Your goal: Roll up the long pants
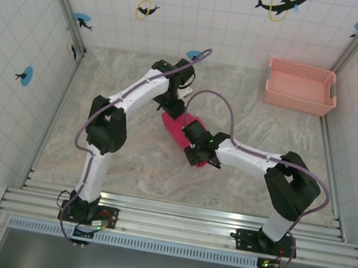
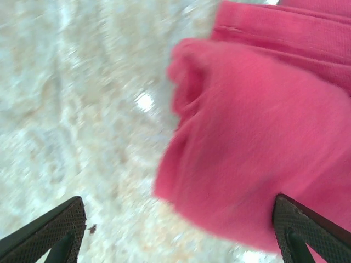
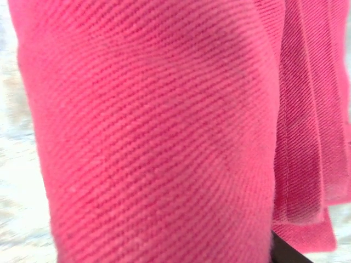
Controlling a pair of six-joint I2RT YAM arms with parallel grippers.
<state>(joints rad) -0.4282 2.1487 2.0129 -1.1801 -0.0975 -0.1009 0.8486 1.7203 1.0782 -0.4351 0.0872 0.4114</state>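
Robot lab cell: grid-tiled walls (image 1: 200, 48) with dolphin stickers (image 1: 280, 4), aluminium rail frame (image 1: 178, 220)

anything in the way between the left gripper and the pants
Nothing visible. The left gripper is open right at the bundled long pants, one finger at the cloth's edge and the other over the table.

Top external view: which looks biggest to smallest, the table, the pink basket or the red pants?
1. table, by far the largest
2. pink basket
3. long pants, bundled up; the robot arms cover part of the bundle, so its full extent is unsure
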